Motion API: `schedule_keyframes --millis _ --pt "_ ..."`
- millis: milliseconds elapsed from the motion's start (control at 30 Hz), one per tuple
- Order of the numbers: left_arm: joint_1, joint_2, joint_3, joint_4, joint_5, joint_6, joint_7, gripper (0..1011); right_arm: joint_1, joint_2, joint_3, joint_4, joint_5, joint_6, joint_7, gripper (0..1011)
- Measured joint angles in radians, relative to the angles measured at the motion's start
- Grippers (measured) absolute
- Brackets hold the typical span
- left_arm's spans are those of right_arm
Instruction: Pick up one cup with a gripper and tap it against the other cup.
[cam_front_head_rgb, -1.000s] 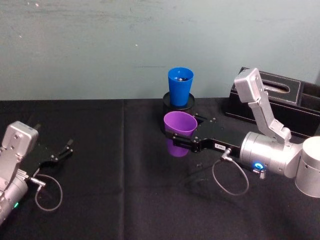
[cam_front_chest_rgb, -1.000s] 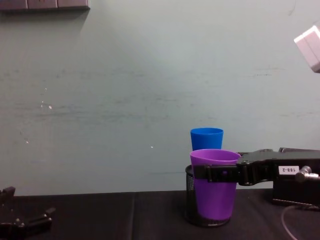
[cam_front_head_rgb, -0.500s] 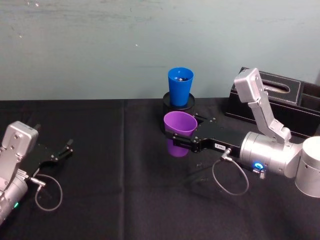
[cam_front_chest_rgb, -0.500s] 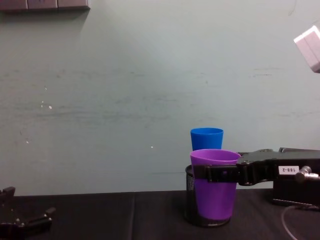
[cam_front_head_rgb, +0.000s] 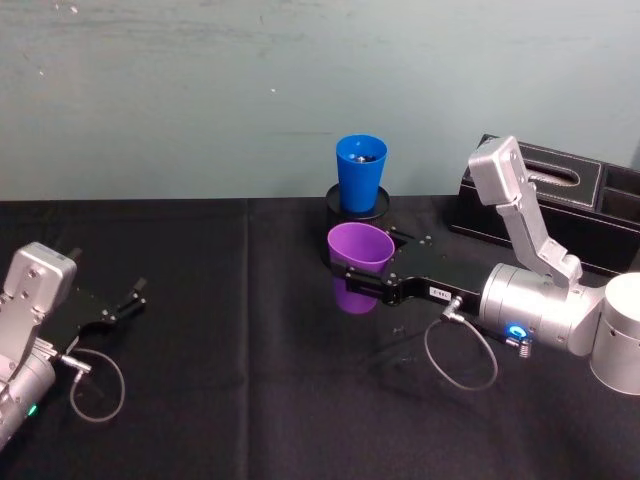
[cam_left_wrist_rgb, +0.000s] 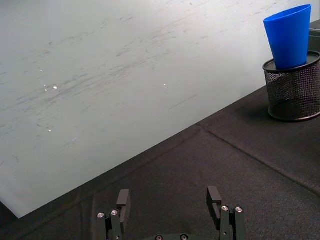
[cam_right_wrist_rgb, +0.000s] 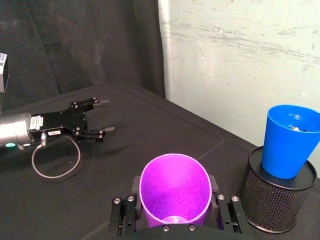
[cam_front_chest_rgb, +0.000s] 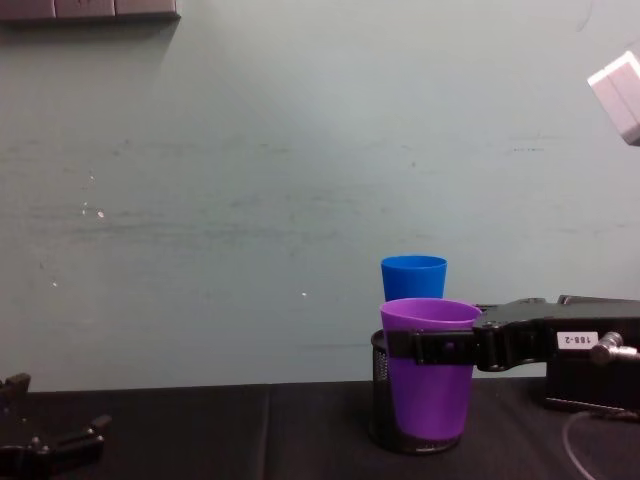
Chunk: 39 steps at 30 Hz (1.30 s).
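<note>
Head view: the right gripper (cam_front_head_rgb: 352, 284) clamps the purple cup (cam_front_head_rgb: 360, 250) mid-wall, just before the blue cup (cam_front_head_rgb: 361, 172) on its upturned mesh holder (cam_front_head_rgb: 376, 210). The left gripper (cam_front_head_rgb: 125, 303) lies far left, jaws wide. Right wrist view: the cups are apart. Chest view: purple rides low, so a straight push may hit mesh, or topple blue.

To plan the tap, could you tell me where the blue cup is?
In the head view, the blue cup stands centre-right, on the upturned mesh holder, just behind the purple cup.
</note>
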Motion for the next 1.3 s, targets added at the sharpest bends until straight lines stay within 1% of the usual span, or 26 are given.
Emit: schedule_keyframes --millis 1300 --pt "0.000 0.000 0.000 0.000 0.000 0.000 0.000 1000 0.000 0.000 0.000 0.000 0.000 0.000 0.000 734"
